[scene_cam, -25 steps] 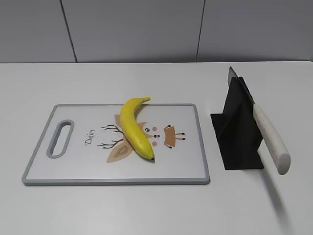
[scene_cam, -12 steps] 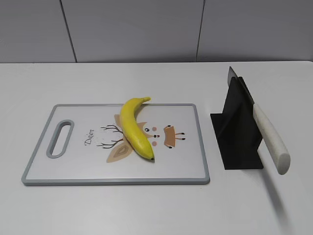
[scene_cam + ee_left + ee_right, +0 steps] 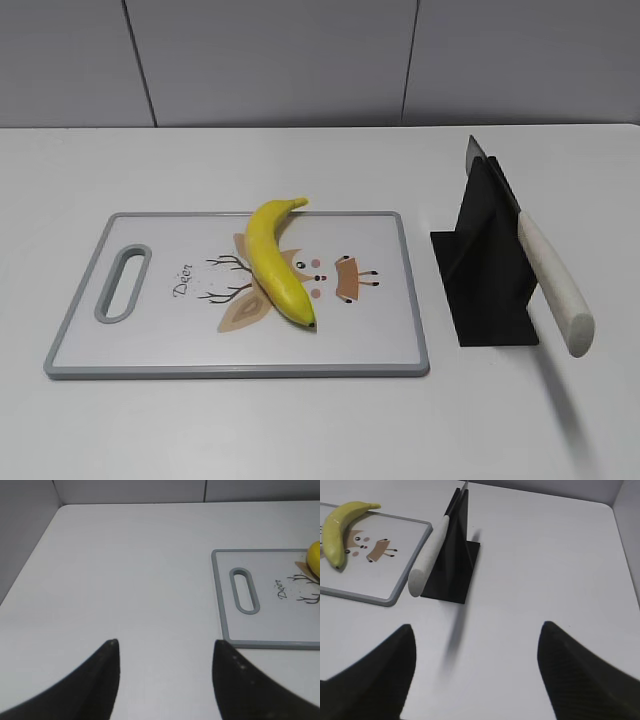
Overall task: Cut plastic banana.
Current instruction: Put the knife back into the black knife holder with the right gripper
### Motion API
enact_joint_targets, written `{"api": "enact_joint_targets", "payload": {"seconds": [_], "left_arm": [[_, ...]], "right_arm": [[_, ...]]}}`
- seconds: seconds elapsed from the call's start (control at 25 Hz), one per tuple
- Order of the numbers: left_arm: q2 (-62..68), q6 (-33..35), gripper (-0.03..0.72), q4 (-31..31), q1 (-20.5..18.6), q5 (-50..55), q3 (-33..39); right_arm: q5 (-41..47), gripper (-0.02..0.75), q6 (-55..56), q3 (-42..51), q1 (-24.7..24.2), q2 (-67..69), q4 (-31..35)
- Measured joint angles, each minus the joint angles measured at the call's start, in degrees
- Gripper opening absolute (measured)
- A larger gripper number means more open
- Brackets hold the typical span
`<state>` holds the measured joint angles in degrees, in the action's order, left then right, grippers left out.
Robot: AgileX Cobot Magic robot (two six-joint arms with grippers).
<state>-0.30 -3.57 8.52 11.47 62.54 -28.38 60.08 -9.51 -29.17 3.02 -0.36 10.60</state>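
Nothing is cut yet: both the left pincer (image 3: 164, 652) and right pincer (image 3: 476, 640) hang spread and empty, so the right must probably first take the knife (image 3: 430, 562) from its stand (image 3: 452, 565) before the plastic banana (image 3: 275, 262).

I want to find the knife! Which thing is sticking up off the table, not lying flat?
The knife, propped slanting in the black stand. The banana lies flat on the cutting board.

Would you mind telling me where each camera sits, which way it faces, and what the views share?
Exterior: in front of the table, slanting down at the plastic banana on the cutting board and the knife in its stand; no robot parts visible.
Left wrist: behind the open left end effector, facing the board's handle end.
Right wrist: behind the open right end effector, facing the knife.
All three views show board and banana.
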Motion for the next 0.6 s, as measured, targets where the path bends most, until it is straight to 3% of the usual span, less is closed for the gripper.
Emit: {"api": "enact_joint_targets", "payload": {"seconds": [0.6], "left_arm": [[0.0, 0.0, 0.573, 0.0, 0.0, 0.0, 0.0]], "right_arm": [[0.0, 0.588, 0.1, 0.0, -2.1, 0.0, 0.2]]}}
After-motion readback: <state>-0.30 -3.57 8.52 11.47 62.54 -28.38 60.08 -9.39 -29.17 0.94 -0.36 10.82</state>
